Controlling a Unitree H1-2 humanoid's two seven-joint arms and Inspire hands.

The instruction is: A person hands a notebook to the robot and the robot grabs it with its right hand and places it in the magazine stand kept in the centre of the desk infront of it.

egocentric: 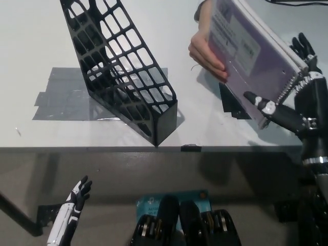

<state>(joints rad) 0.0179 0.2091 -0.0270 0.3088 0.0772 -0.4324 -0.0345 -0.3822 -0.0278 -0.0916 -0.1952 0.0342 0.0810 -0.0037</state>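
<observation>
Right, the white desk (31, 46) fills the top of the view, and standing on it near the middle is the black lattice magazine stand (120, 66), leaning back, its low front end toward the desk's near edge. Grey tape (59, 95) lies flat on the desk beneath and to the left of the stand. Over on the right, well apart from the stand, the spiral-bound notebook (251, 51) is up in the air, tilted, its wire binding along the right edge. A person's hand (205, 54) grips its left edge, while the robot's black right hand (300, 92) reaches open around the binding side, fingers above and thumb across the lower corner, so only the person has hold of it. Down at lower left, below the desk edge, the white left hand (77, 197) rests with fingers spread, holding nothing.
</observation>
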